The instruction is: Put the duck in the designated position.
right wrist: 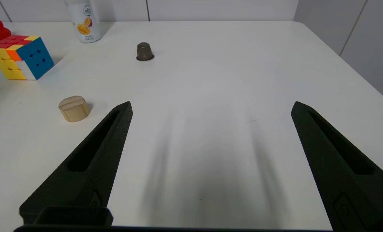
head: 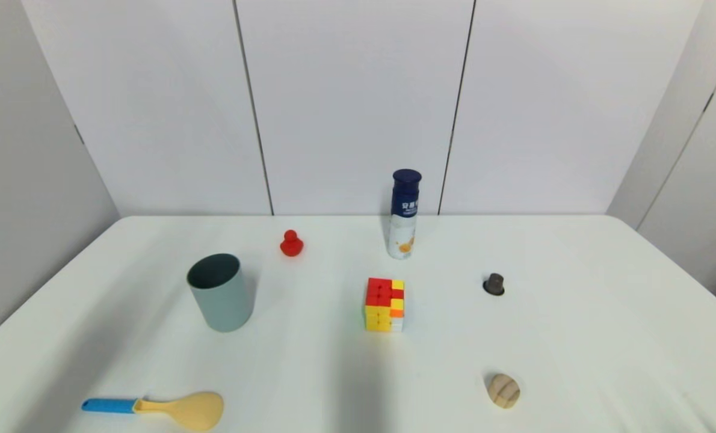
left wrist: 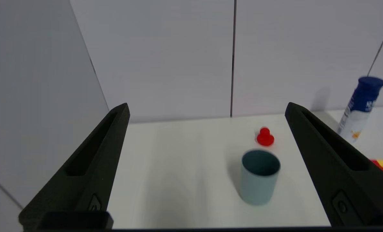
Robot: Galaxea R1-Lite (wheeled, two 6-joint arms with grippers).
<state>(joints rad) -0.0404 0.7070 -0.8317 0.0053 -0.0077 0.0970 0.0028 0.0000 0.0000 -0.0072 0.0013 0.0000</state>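
The duck (head: 291, 243) sits far left on the worktop (head: 574, 337), beyond the cup (head: 221, 292). Both tools, left (left wrist: 207, 111) and right (right wrist: 210, 108), gape wide, empty; the left should clear the cup.

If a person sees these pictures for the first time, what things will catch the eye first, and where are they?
The bright puzzle cube at the middle of the white table draws the eye first. Next comes the small red duck near the back, behind the grey-green cup on the left. The tall blue-capped bottle stands at the back, behind the cube.
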